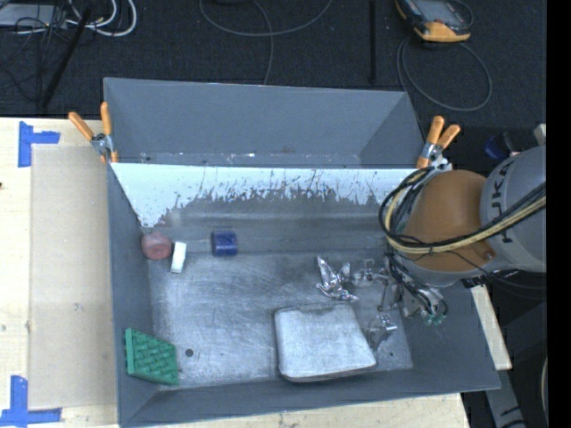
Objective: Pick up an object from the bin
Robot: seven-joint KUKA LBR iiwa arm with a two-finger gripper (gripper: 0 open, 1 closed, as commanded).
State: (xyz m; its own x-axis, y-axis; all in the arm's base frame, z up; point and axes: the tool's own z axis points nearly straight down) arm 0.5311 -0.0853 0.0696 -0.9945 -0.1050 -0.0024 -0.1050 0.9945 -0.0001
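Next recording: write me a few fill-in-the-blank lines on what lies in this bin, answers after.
The cube by the bin's back wall is ____.
The ridged piece in the near left corner is ____.
Beside the pinkish ball lies a small ____ block.
The gripper hangs next to the flat ____ pad.
Missing words: blue; green; white; grey.

One camera looks down on the grey bin [259, 123] from above, tilted so the far wall's inner face shows. It stands back enough to take in all four edges; the arm [513, 208] crosses the right one.
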